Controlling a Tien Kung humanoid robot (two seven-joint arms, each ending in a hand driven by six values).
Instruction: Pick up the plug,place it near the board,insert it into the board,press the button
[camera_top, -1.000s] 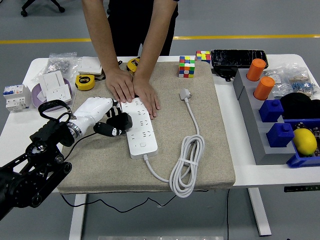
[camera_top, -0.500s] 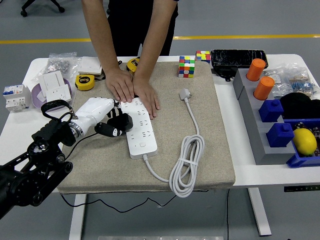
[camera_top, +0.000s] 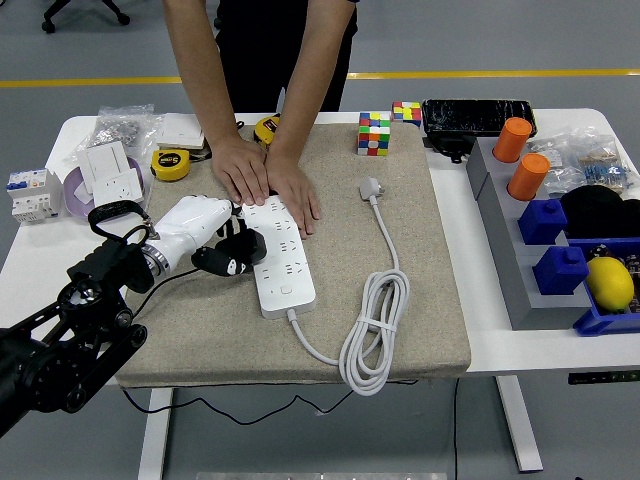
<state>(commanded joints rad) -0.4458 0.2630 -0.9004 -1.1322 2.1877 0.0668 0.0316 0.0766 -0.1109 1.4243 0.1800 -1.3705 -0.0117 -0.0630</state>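
A white power strip (camera_top: 279, 262) lies on the tan mat (camera_top: 200, 330), with its own cable coiled at the right (camera_top: 372, 330) and its white plug (camera_top: 371, 187) lying loose. My left hand (camera_top: 222, 247), white-backed with black fingers, sits against the strip's left edge with its fingers curled around a black plug (camera_top: 233, 257). The plug is over the left side of the strip's top, level with its middle sockets. At the far end of the strip, a person's two hands (camera_top: 265, 180) press flat on it and on the mat.
Tape measures (camera_top: 172, 164), white sockets (camera_top: 110, 170) and a breaker (camera_top: 30, 193) lie at the left. Rubik's cubes (camera_top: 374, 132) and a black case (camera_top: 476, 115) sit at the back. A grey rack with orange and blue pieces (camera_top: 530, 215) and a lemon (camera_top: 609, 281) stand at the right.
My left hand with the black plug has crept slightly right, further over the strip. The person's hands have stayed put.
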